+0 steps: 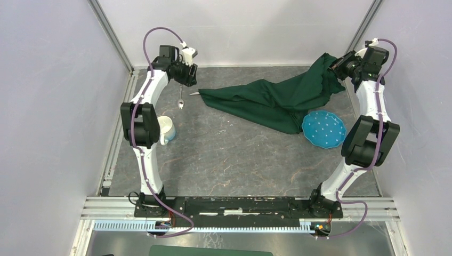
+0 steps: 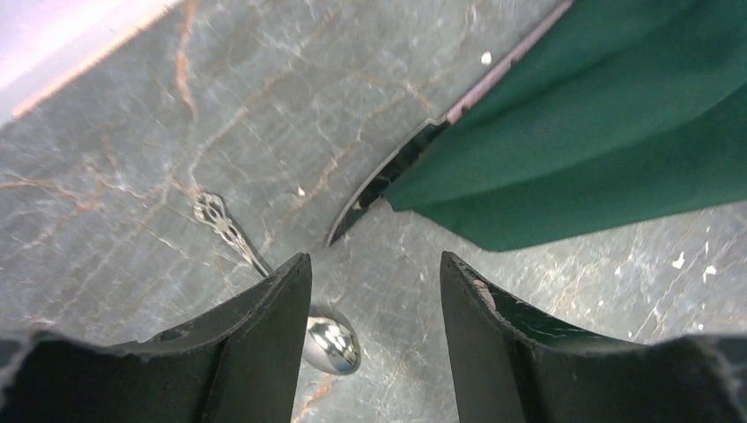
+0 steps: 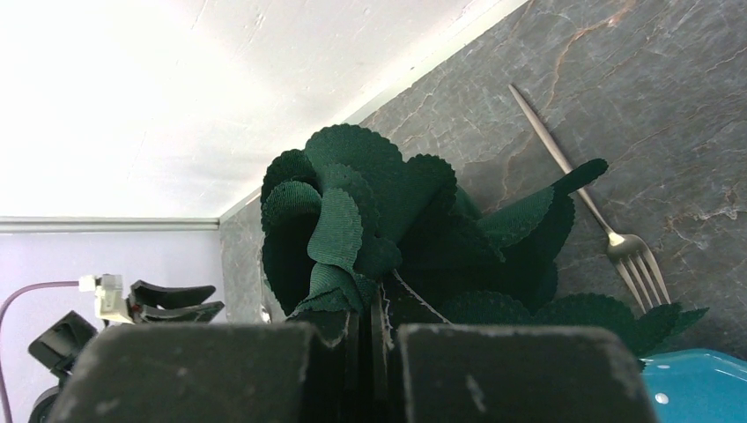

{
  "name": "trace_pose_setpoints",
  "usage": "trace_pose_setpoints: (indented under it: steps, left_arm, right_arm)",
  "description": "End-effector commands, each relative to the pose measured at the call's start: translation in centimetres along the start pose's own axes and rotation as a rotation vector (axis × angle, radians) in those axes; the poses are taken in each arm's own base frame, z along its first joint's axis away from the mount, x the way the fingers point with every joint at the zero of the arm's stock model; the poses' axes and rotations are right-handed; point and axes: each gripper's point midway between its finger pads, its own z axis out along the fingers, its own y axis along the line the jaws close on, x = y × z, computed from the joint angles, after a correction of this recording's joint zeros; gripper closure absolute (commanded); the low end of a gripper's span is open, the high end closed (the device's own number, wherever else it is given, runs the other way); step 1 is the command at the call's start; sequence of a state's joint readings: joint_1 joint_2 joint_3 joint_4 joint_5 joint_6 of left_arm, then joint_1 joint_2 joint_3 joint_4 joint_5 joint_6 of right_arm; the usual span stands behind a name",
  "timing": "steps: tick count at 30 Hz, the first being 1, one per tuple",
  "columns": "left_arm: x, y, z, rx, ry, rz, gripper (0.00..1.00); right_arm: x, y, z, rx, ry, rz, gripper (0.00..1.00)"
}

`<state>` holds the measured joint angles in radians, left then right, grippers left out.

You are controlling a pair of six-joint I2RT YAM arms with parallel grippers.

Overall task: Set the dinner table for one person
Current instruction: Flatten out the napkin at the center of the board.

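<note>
Right pincer [image 3: 379,330]: clamped on green cloth [image 3: 379,211], far right. Hazard: trailing cloth could drag fork [image 3: 573,167] beneath it.

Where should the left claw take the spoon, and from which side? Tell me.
Best take the spoon by its thin handle, mid-length, coming straight down with the open left claw across it. It lies flat on the table, handle clear of the cloth; the bowl is rounded and shiny.
</note>
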<state>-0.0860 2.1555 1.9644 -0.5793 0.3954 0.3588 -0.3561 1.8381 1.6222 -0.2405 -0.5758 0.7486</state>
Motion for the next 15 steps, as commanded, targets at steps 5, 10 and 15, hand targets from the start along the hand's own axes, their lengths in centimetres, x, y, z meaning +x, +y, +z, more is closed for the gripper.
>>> trace_pose_setpoints:
  steps: [5,10,15]
  left_arm:
    - [2.0,-1.9,1.2,0.072,0.056,0.136,0.37]
    - [2.0,-2.8,2.8,0.084,0.067,0.187,0.37]
    - [2.0,-3.8,4.3,0.105,0.074,0.206,0.36]
  right_arm:
    - [-3.0,5.4,-2.7,-0.123,-0.116,-0.092,1.0]
    - [-2.6,5.6,-3.0,-0.124,-0.119,-0.091,1.0]
    - [-2.6,5.8,-3.5,-0.121,-0.126,-0.094,1.0]
